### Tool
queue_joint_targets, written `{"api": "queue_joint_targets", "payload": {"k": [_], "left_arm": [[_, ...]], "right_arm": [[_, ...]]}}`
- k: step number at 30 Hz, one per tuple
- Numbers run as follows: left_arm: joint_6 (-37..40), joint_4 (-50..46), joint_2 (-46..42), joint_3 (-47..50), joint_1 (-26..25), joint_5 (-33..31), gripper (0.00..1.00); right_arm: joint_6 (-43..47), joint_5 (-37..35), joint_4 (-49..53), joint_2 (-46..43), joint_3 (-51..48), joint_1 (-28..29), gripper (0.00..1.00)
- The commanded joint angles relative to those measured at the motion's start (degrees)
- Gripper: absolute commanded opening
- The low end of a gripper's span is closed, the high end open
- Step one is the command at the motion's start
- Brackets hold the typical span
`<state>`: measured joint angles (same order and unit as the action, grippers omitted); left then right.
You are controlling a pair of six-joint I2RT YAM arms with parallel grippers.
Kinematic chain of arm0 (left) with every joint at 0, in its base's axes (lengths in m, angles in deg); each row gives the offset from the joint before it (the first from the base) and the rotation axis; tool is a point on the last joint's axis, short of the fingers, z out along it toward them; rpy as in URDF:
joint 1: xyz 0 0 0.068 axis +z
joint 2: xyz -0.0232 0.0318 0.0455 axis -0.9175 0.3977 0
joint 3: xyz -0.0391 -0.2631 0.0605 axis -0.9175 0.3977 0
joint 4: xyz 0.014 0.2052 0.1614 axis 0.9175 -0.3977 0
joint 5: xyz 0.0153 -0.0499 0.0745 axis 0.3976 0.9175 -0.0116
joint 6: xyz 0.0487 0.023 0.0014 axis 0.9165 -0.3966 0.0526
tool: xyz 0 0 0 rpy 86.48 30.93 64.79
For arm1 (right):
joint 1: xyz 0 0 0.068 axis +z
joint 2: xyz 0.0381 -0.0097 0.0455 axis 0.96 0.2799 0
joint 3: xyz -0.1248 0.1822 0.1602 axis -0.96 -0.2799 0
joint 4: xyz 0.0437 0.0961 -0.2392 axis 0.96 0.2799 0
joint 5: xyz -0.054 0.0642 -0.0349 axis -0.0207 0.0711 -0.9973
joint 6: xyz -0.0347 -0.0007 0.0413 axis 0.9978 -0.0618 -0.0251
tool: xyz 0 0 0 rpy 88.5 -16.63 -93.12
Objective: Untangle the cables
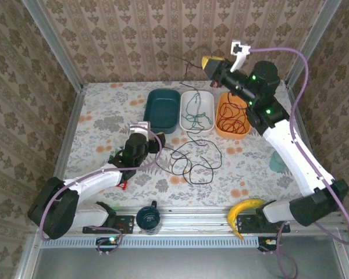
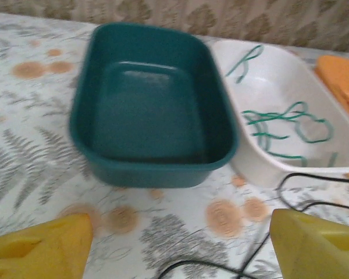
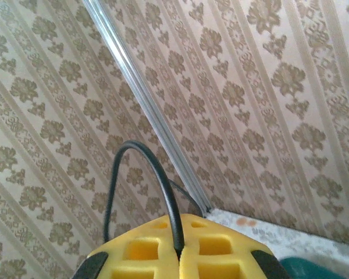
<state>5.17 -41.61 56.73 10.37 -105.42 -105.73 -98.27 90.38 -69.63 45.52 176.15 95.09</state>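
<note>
Right gripper (image 3: 179, 251) was clamped on a loop of black cable (image 3: 166, 195), raised by the back wall. Left gripper (image 2: 180, 244) stood wide apart, empty, facing the teal bin (image 2: 87, 133). The cable's remainder lay coiled on the table (image 1: 104, 116). Green cable (image 2: 267, 116) lay in the white bin (image 2: 250, 160), orange cable (image 1: 232, 123) in the orange bin (image 1: 220, 110). Judged light, limp, snag-prone: grip near a free end.

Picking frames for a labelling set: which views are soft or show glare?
Left wrist view: soft overall, the yellow fingertips most blurred, a pale sheen on the floor of the teal bin. Right wrist view: wallpaper crisp, black cable sharp. Top view: evenly lit, in focus.
</note>
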Motion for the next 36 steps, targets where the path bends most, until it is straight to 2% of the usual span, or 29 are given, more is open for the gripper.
{"api": "queue_joint_targets", "payload": {"k": [1,8,15,19,21,24,30,36], "left_arm": [[-2.9,-1.8,-2.3,1.8,0.4,-5.6,0.81],[-4.9,-1.7,-2.3,3.9,0.4,-5.5,0.81],[-6.7,-0.9,-2.3,5.8,0.3,-6.1,0.81],[-6.0,1.4,-2.3,6.6,0.3,-4.2,0.81],[-4.5,4.0,-2.2,7.2,0.3,-1.4,0.81],[-1.8,9.1,-2.1,7.5,0.3,6.0,0.81],[0.8,15.0,-1.0,2.5,1.3,19.9,0.83],[7.1,13.5,4.2,-10.9,0.8,33.2,0.84]], "right_arm": [[-0.3,1.5,-2.4,4.8,6.8,0.9,0.00],[-1.3,0.8,-4.5,16.2,23.7,1.3,0.00],[-4.3,1.1,-1.6,29.0,46.0,1.9,0.00],[-4.9,0.4,2.0,36.7,60.9,1.9,0.00],[-5.7,-0.1,2.3,40.2,66.8,1.9,0.00],[-7.2,0.1,2.9,43.6,72.4,1.9,0.00],[-9.3,6.8,8.6,42.2,72.6,2.3,0.00],[-7.8,10.9,17.7,38.8,71.0,3.5,0.00]]}}
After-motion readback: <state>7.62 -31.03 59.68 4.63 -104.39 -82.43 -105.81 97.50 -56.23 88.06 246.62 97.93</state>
